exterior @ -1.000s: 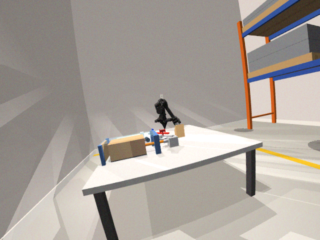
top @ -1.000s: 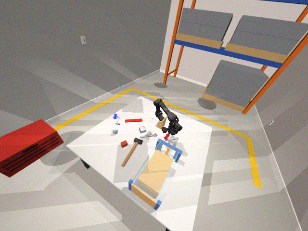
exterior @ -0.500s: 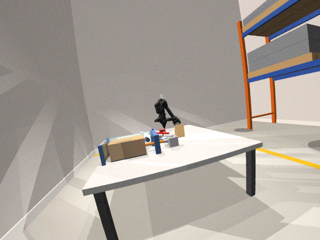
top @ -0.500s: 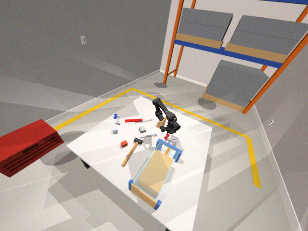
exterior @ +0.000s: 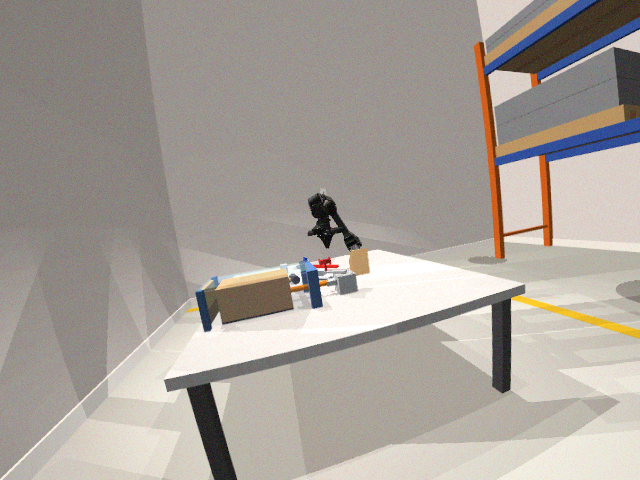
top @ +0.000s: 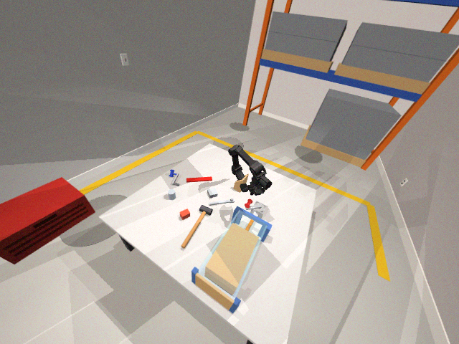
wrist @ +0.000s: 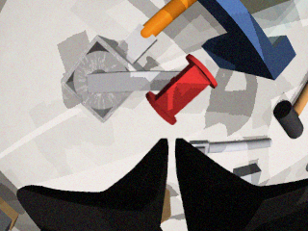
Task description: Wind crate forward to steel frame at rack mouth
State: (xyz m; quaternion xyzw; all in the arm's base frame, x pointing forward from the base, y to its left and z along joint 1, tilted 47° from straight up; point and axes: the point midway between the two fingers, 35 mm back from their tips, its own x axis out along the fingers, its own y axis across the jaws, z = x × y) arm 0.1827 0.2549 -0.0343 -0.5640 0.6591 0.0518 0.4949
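Note:
The tan crate [top: 233, 251] [exterior: 253, 299] sits flat between clear panels, its front short of the blue frame [top: 253, 221] [exterior: 316, 285] [wrist: 255, 43] at the mouth. An orange strap [exterior: 310, 286] [wrist: 168, 18] runs from it towards the grey winch [exterior: 346, 283] [wrist: 97, 102]. A handle with a red grip [top: 248, 203] [exterior: 324, 261] [wrist: 182, 89] has its grey arm reaching over the winch top; the square key and hole are hidden. My gripper [top: 255, 192] [exterior: 326, 246] [wrist: 171, 144] is above the bench beside the red grip, all but shut, with a narrow empty gap.
A wooden block [top: 239, 183] [exterior: 359, 261] stands near the arm. A wrench [top: 221, 202] [wrist: 241, 145], a hammer [top: 192, 230] [wrist: 289, 120], a red bar [top: 199, 179], a red block [top: 184, 213], a grey cylinder [top: 171, 194] and a blue-gripped crank [top: 172, 173] lie on the bench.

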